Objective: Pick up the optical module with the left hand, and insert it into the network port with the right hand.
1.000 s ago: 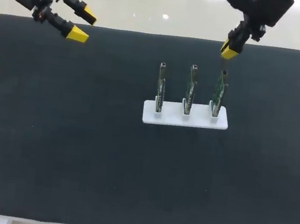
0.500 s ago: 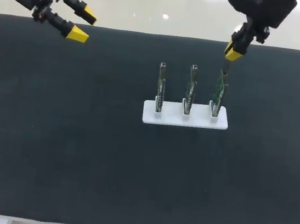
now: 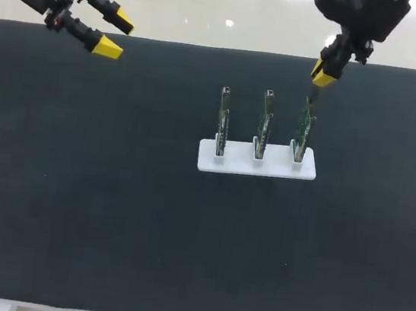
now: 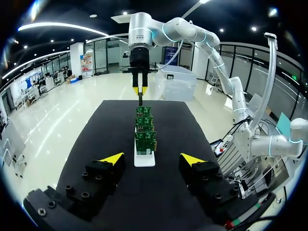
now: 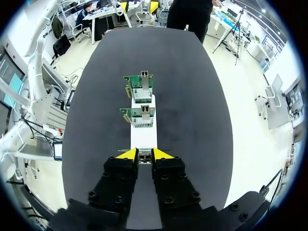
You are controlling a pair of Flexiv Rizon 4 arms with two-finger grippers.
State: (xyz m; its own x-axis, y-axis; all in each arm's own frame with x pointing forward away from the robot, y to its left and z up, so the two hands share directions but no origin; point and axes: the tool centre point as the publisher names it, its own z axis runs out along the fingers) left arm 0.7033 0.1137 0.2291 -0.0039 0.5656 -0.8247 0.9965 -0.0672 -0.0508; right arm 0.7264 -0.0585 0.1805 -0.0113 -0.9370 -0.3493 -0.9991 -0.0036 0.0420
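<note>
Over rightmost card [image 3: 303, 130] in white rack [image 3: 237, 164] | right gripper [image 3: 323, 77] pinched on optical module [image 4: 140, 99] | far-left: left gripper [image 3: 116, 34] wide apart, empty

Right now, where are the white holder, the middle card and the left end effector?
Holder [image 3: 236, 161]: head view, bare part of its white base.
Middle card [image 3: 265, 121]: head view, middle of the upright board.
Left end effector [image 3: 116, 35]: head view, midway between its yellow tips.

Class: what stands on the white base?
Three green boards stand upright in slots of the base. The right gripper, holding a slim module, hangs over the end board, hiding its top in the wrist view.
</note>
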